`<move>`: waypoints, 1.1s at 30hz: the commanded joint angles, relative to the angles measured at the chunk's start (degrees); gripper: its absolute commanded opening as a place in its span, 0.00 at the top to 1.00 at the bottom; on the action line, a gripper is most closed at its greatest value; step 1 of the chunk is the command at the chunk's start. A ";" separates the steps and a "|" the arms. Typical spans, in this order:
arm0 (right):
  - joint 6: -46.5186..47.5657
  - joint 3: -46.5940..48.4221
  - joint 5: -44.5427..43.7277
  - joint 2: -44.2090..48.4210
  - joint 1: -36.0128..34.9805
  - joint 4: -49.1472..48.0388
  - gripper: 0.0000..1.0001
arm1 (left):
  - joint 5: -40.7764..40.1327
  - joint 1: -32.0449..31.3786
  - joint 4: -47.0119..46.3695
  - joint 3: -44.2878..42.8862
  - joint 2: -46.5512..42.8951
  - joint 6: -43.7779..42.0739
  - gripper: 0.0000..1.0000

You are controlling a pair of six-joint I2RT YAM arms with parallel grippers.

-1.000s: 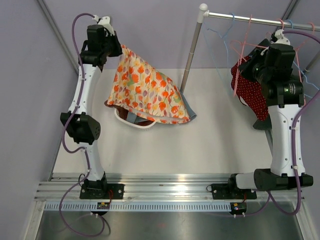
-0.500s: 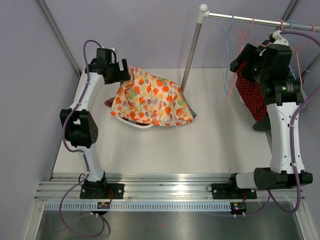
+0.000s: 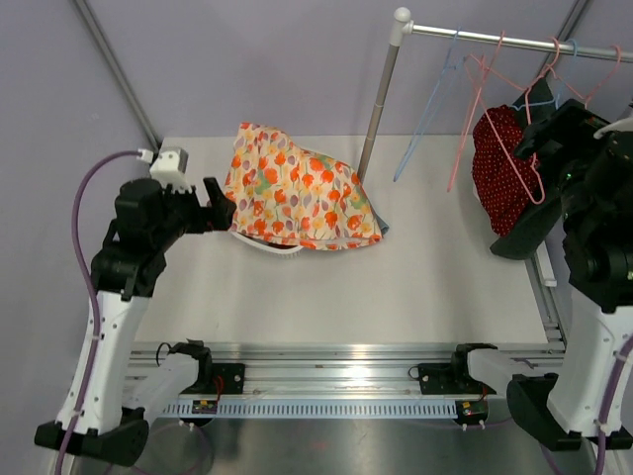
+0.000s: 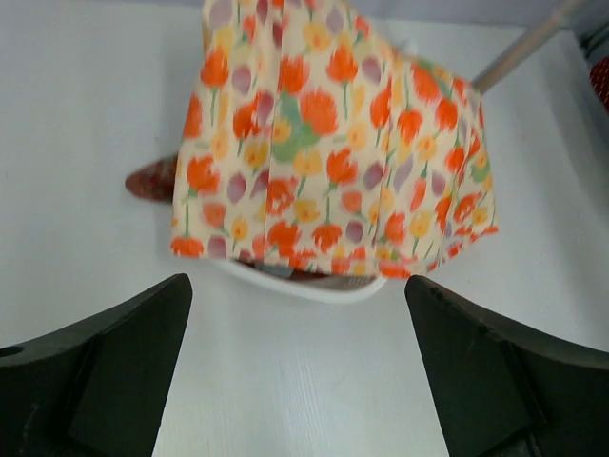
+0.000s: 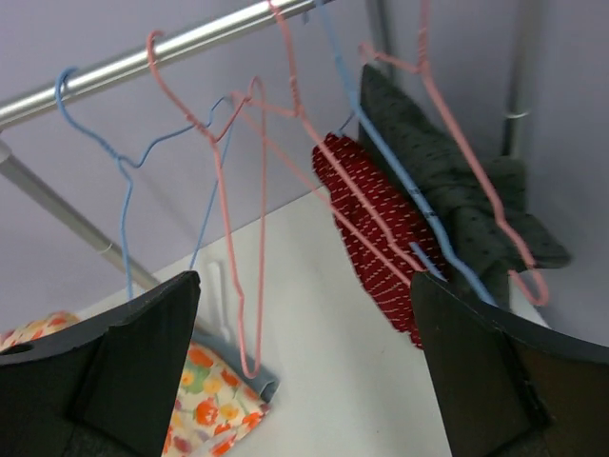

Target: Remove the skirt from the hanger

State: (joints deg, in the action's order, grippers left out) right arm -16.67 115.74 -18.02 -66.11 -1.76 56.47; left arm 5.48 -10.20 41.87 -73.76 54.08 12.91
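Observation:
An orange-flowered skirt (image 3: 302, 193) lies spread on the table, off any hanger, and it also fills the left wrist view (image 4: 333, 143). My left gripper (image 3: 220, 210) is open just left of it, nothing between its fingers (image 4: 297, 324). A red dotted skirt (image 3: 499, 168) lies behind the pink hangers (image 3: 514, 139) on the rail (image 3: 495, 40). My right gripper (image 3: 529, 173) is open near that skirt without touching it. In the right wrist view the red skirt (image 5: 376, 228) lies beyond the open right gripper (image 5: 304, 314).
An empty blue hanger (image 3: 425, 109) and an empty pink hanger (image 3: 470, 109) dangle from the rail. A dark garment (image 5: 438, 181) hangs behind the red skirt. The rail's pole (image 3: 381, 99) stands behind the pile. A white curved piece (image 4: 295, 286) and grey-blue cloth (image 5: 252, 367) stick out from under the flowered skirt.
My left gripper opened and let the flowered skirt drop onto the pile, then drew back toward the near left. My right gripper opened and moved up and to the right.

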 commanded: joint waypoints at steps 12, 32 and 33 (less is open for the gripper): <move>2.78 5.88 -11.59 -12.46 7.21 -1.10 0.06 | -2.32 -4.30 -0.65 23.57 -17.17 2.65 0.01; 0.58 -2.97 -7.03 -15.02 10.37 -4.61 0.36 | -7.23 -11.95 -0.21 23.92 -20.51 3.35 0.01; 0.58 -3.68 -6.77 -15.02 10.46 -4.96 0.38 | -7.32 -12.04 -0.21 23.92 -20.60 3.35 0.01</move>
State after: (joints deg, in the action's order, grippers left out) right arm -14.96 113.43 -26.92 -81.60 8.08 54.94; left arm -0.69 -21.76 43.79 -49.87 33.91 15.81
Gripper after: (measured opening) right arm 0.640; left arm 0.987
